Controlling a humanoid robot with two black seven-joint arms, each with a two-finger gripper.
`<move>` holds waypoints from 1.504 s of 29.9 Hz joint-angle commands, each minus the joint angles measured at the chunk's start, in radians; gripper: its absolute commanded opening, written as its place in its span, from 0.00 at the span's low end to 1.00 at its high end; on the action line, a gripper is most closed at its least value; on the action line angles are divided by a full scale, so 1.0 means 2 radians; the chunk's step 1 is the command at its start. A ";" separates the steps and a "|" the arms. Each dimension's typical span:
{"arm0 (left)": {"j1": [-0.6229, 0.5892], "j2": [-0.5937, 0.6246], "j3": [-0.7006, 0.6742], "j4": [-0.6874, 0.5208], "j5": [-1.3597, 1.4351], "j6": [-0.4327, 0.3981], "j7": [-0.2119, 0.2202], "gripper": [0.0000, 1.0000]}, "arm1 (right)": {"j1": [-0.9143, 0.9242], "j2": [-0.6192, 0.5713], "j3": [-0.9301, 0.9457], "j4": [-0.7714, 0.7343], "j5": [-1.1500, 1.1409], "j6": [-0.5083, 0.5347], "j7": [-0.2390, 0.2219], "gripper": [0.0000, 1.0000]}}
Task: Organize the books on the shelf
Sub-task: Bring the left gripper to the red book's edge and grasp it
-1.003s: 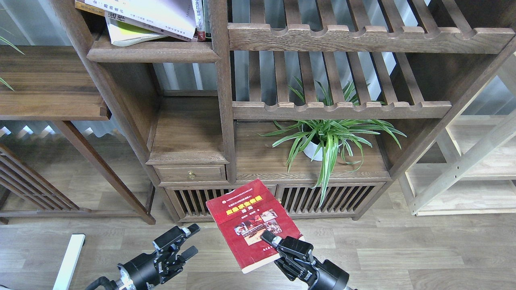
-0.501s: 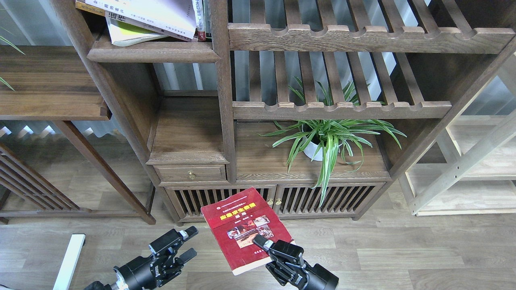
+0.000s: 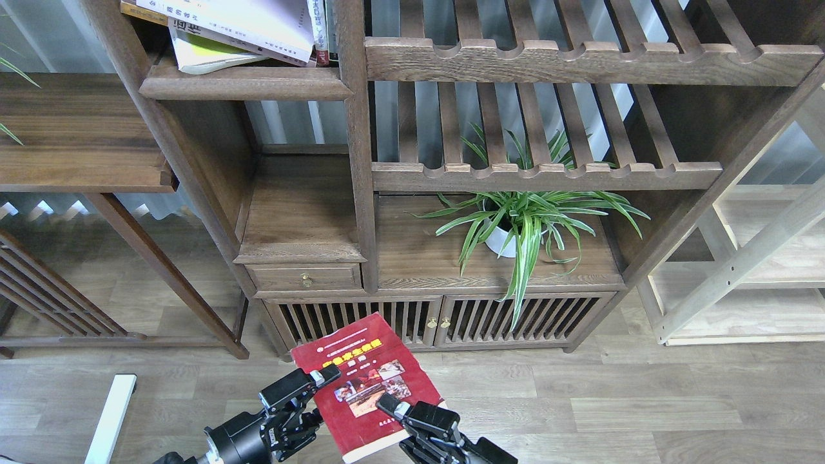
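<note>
Dark brown wood fills the left edge, where a low side table (image 3: 77, 132) stands beside the large bookcase (image 3: 358, 193). High in the bookcase's narrow left bay, the solid dark brown shelf with a thick moulded front edge (image 3: 245, 82) carries a slanting pile of books: a pale lavender-white paperback (image 3: 258, 22) lies on top, and a yellow-green cover (image 3: 206, 55) pokes out beneath it. Below that bay sits a solid ledge over a small drawer with a brass knob (image 3: 305, 278).

Down at the bottom, the left gripper (image 3: 312, 393) reaches up from the left arm. Its two black fingers are spread, the upper one touching the left edge of the red paperback with small photos on its cover (image 3: 361, 380); the lower finger sits close under that edge, and I cannot tell whether it touches. The red book is held in the air in front of the slatted cabinet doors (image 3: 438, 319), above the grey plank floor (image 3: 612, 399), well below the shelf. The right gripper (image 3: 403, 412) pinches the book's lower right corner, one finger lying on the cover.

Further right, a green-and-white striped spider plant in a white pot (image 3: 515, 222) stands under two slatted racks with notched front rails (image 3: 548, 175).
</note>
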 commanded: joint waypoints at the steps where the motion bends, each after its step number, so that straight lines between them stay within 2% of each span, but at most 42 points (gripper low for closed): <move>1: 0.001 0.000 0.004 -0.006 -0.002 0.000 0.000 0.89 | -0.005 0.000 0.000 -0.001 -0.006 0.000 0.000 0.25; 9: 0.002 0.000 0.020 -0.008 -0.003 0.000 0.000 0.85 | -0.002 0.000 -0.001 -0.001 -0.009 0.000 0.000 0.25; 12: 0.002 0.000 0.026 -0.008 -0.022 0.000 0.000 0.80 | 0.002 0.000 0.000 -0.002 -0.008 0.000 0.000 0.26; 16: 0.011 0.001 0.036 -0.018 -0.056 0.000 0.000 0.69 | 0.007 0.000 0.001 -0.004 -0.008 0.000 0.000 0.26; 21: 0.011 0.006 0.039 -0.035 -0.081 0.000 0.000 0.63 | 0.012 0.000 0.002 -0.004 -0.007 0.000 0.000 0.27; 36: 0.008 0.030 0.043 -0.044 -0.096 0.000 0.000 0.60 | 0.009 0.000 -0.003 0.001 -0.006 0.000 0.000 0.27; 45: 0.008 0.049 0.056 -0.057 -0.135 0.000 0.000 0.48 | 0.007 0.000 -0.002 0.004 -0.007 0.000 0.000 0.27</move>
